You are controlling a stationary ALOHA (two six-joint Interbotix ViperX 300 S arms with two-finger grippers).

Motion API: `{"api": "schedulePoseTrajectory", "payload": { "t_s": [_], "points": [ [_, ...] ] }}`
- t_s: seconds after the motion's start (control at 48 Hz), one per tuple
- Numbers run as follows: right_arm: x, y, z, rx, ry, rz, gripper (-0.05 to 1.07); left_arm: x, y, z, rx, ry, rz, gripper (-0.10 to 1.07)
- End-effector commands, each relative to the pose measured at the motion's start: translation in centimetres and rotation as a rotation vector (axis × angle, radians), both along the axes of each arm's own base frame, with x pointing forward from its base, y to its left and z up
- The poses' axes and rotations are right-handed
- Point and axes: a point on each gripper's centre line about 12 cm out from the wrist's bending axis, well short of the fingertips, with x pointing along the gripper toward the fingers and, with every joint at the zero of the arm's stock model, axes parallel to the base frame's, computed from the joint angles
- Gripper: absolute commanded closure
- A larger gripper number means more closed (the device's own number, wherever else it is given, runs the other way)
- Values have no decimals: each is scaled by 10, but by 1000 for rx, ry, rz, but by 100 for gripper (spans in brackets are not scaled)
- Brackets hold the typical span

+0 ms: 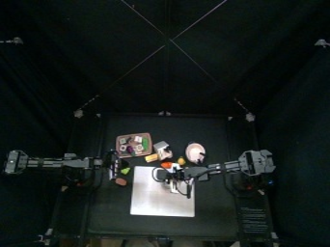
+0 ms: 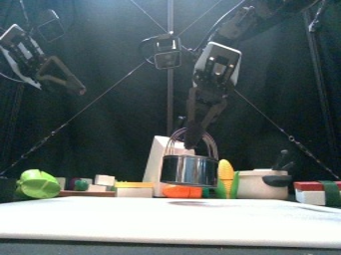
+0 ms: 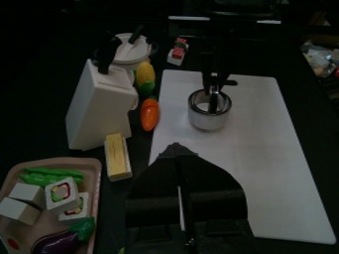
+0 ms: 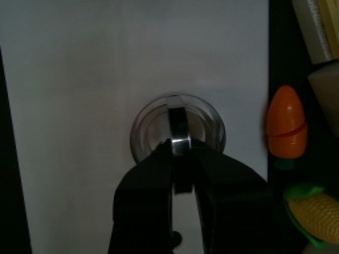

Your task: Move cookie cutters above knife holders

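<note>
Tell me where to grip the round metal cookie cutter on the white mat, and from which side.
Grip the arched handle on top of the cookie cutter, coming straight down from above. It stands as an open ring on the white mat, so one jaw can go on each side of the handle. The right gripper is already pinching the handle that way.
</note>
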Motion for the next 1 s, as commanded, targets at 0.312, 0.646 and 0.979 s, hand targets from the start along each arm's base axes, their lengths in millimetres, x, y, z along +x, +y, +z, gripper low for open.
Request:
{"api": "schedulePoseTrajectory", "payload": {
  "t_s": [0.312, 0.646, 0.979],
  "points": [
    [3, -3, 23, -8, -62, 0, 63, 3, 1, 8, -30, -36, 15, 100],
    [3, -2, 23, -3, -63, -2, 63, 3, 1, 7, -37, -35, 18, 100],
    [1, -4, 55, 4, -114, -12, 63, 3, 1, 7, -34, -33, 15, 100]
  ]
}}
